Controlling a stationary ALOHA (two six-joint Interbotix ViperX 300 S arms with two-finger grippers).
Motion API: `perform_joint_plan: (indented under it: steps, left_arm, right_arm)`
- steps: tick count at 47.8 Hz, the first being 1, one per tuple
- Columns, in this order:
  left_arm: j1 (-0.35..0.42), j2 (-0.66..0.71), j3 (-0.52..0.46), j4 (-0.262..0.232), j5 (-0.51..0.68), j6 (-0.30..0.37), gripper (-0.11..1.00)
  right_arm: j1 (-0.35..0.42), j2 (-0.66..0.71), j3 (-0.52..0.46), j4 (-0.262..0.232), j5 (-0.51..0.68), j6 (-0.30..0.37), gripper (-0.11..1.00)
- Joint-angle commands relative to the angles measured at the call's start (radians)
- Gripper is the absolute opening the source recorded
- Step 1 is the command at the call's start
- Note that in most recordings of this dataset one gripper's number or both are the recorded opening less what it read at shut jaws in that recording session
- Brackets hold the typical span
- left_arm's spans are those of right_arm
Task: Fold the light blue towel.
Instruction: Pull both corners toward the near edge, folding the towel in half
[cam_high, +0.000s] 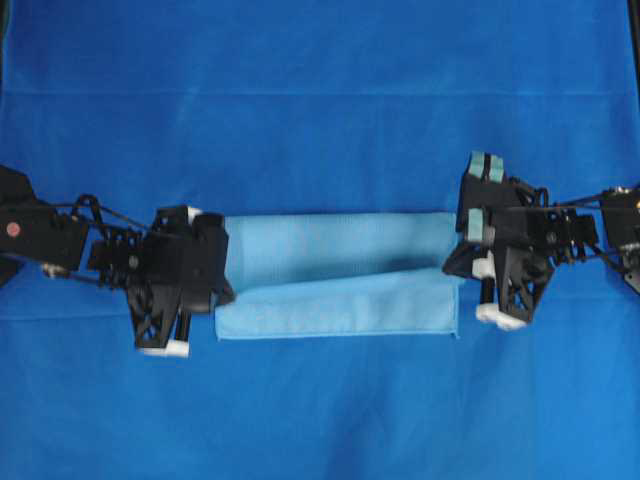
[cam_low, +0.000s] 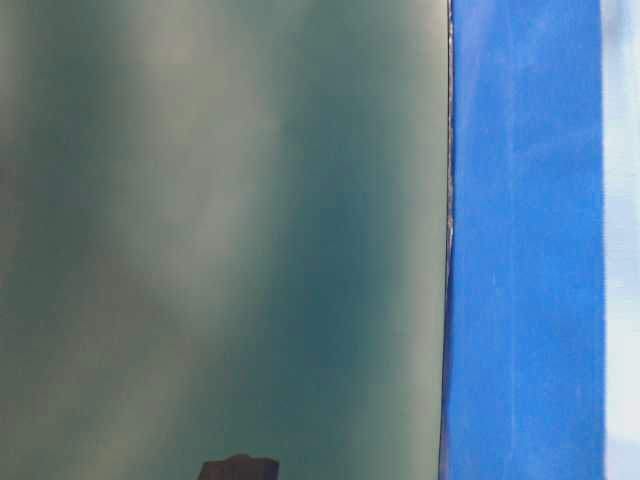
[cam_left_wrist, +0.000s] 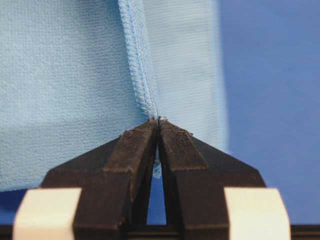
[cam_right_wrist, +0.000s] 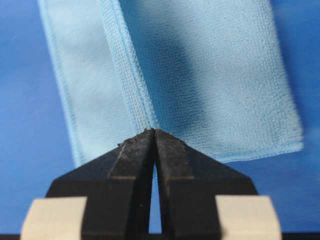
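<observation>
Both your hands, left hand (cam_left_wrist: 158, 121) and right hand (cam_right_wrist: 154, 131), pinch the light blue towel's (cam_high: 340, 275) hem at opposite ends of its long axis.

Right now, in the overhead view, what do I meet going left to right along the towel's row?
Left black hand pinching the towel's left end → pale sky-blue microfibre towel, partly folded lengthwise → right black hand pinching its right end; the deep royal-blue sheet lies underneath all.

The black right gripper (cam_right_wrist: 155, 131) pinches the stitched hem of the pale sky-blue microfibre towel (cam_right_wrist: 210, 75); deep royal-blue sheet (cam_right_wrist: 20, 125) lies beneath.
</observation>
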Motion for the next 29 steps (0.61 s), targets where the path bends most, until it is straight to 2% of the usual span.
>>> perform_joint_plan:
  steps: [1, 25, 27, 29]
  left_arm:
    - [-0.028, 0.002, -0.034, -0.002, -0.008, -0.005, 0.02]
    - [-0.015, 0.008, -0.046, -0.002, -0.008, -0.005, 0.03]
    - [-0.012, 0.006, -0.046, -0.002, -0.006, -0.003, 0.06]
    - [-0.011, 0.006, -0.046, -0.002, -0.002, -0.002, 0.15]
  right_arm:
    - [0.021, -0.005, -0.012, 0.002, -0.002, 0.011, 0.0]
    - [0.031, 0.037, -0.037, 0.002, -0.023, 0.029, 0.01]
    - [0.031, 0.038, -0.04, 0.002, -0.023, 0.031, 0.02]
    - [0.031, 0.038, -0.043, 0.002, -0.021, 0.032, 0.04]
